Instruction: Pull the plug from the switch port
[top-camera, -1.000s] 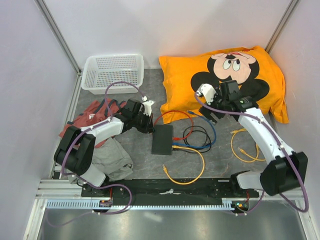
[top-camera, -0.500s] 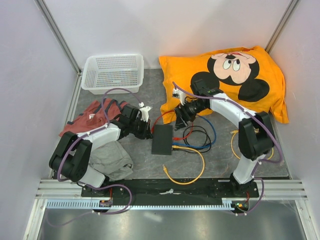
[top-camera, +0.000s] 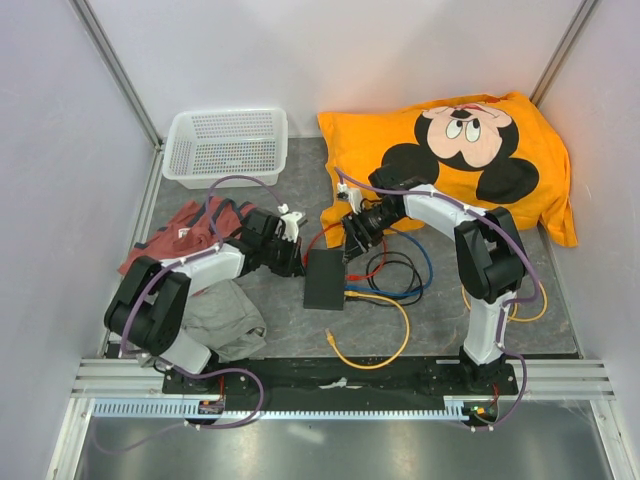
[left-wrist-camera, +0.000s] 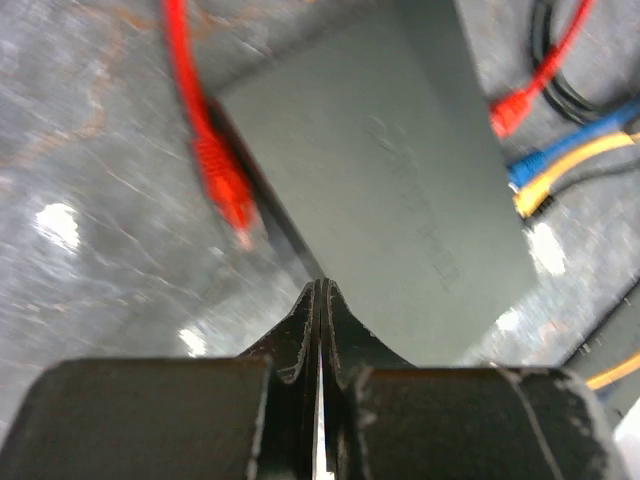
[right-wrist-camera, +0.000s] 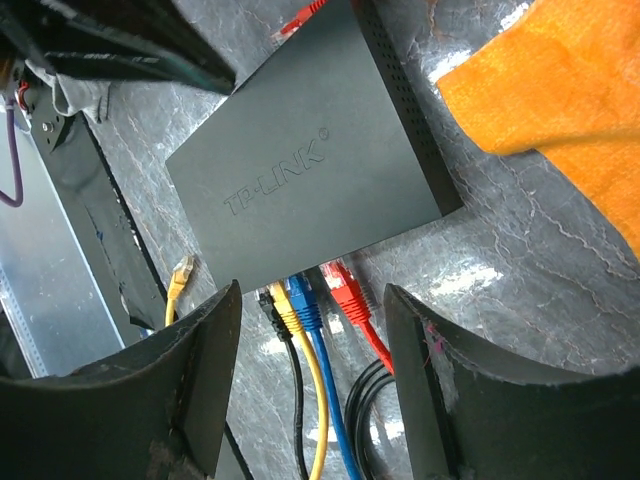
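Item: switch (top-camera: 324, 279). A flat, matte black rectangular box. Its plain top carries only faint raised TP-LINK lettering, and in the right wrist view a row of small vent holes runs along one side wall. You find it flat on the grey worktop (top-camera: 430, 312) at mid-scene, its long sides running near to far, just near of the orange pillow (top-camera: 450, 150) and between your two hands.

Fittings: the red plug (right-wrist-camera: 348, 293), blue plug (right-wrist-camera: 306, 304) and yellow plug (right-wrist-camera: 284, 306) sit side by side against the switch's right face, towards its near end. A black plug (right-wrist-camera: 267, 299) sits at the end of the row. Their cables trail off to the right across the worktop.

Loose item: a second red connector (left-wrist-camera: 222, 180), blurred, lies on the worktop just beside the opposite edge of the switch.

Left hand (left-wrist-camera: 320, 290): fingers pressed together with nothing between them, at the switch's left edge. Whether it touches is unclear.

Right hand (right-wrist-camera: 310, 292): partly open and empty, poised above the row of plugs, its two fingers flanking them.
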